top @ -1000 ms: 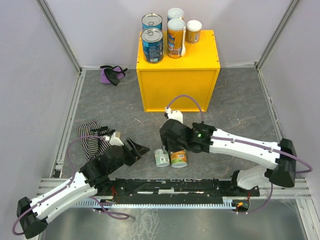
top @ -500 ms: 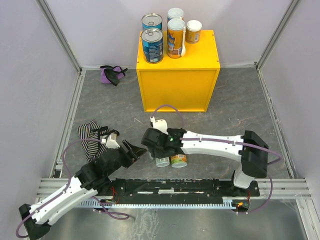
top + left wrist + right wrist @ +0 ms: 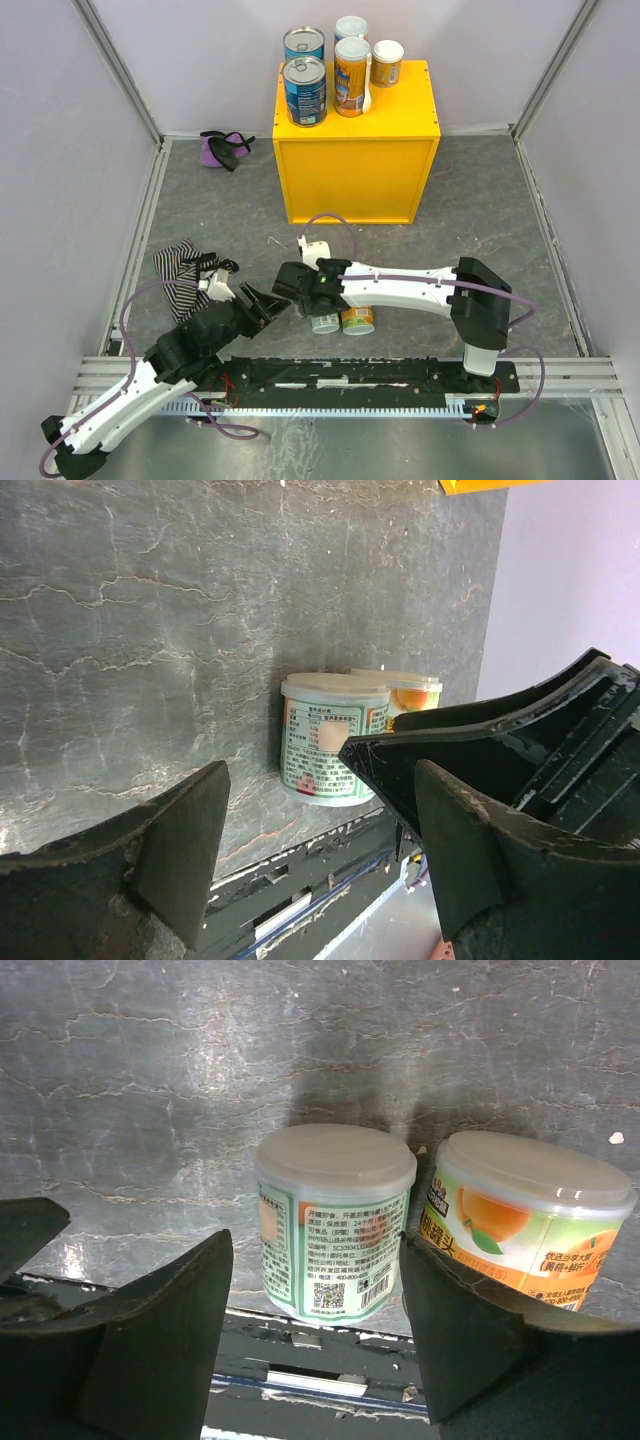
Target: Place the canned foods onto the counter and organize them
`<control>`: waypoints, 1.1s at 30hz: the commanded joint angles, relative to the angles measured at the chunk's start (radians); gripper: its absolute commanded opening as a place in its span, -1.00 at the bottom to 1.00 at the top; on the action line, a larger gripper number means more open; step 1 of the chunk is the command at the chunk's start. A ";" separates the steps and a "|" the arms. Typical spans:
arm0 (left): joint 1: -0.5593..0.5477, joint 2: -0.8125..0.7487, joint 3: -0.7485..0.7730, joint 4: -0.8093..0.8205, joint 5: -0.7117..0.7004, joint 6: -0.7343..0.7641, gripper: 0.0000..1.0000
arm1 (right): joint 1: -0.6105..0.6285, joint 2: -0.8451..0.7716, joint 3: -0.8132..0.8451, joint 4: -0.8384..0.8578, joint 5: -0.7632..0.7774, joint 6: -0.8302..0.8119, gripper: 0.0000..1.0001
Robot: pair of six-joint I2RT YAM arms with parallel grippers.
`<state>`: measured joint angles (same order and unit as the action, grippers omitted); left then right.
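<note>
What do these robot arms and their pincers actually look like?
Both the left arm and right arm have white shells with chunky black joints. A thin purple cable loops along each. The left gripper and right gripper each have two broad, wedge-shaped matte black fingers.

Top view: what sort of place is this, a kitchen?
Probably a robot test cell, not a kitchen: plain lilac walls in metal framing, a yellow box serving as the counter, and two robot arms, left arm and right arm, bolted to a rail at the near edge.
</note>
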<state>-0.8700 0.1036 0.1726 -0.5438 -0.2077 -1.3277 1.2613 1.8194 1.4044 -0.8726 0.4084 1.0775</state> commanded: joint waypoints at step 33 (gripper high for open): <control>0.005 -0.061 0.021 -0.060 -0.003 -0.002 0.59 | 0.006 0.170 0.052 -0.012 0.033 0.035 0.51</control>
<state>-0.8700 0.0528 0.1726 -0.6056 -0.2073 -1.3273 1.2625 1.9453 1.4441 -0.9062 0.4477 1.0985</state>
